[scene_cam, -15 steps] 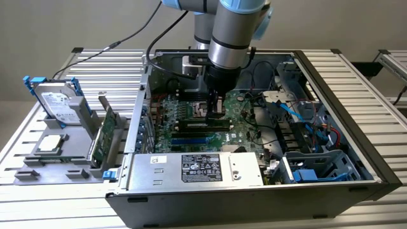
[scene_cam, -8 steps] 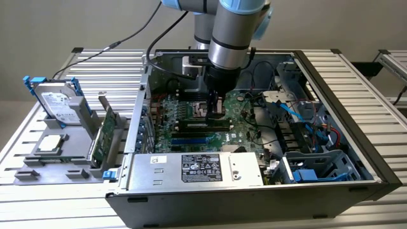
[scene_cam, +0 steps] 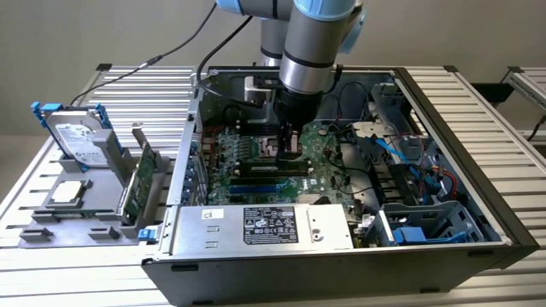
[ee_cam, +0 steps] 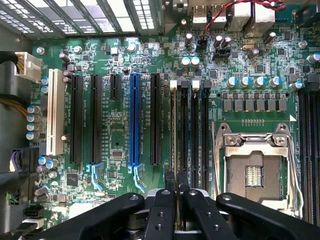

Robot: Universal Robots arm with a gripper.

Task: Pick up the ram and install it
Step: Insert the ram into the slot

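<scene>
While my gripper hangs low over the motherboard inside the open computer case, its fingers pinch the ram, seen edge-on as a thin strip standing over the memory slots beside the empty CPU socket. White lettering on the board is too small to read, as is the power supply label. Cables crowd the exterior view's right; the stick's lower end hides behind my fingers
</scene>
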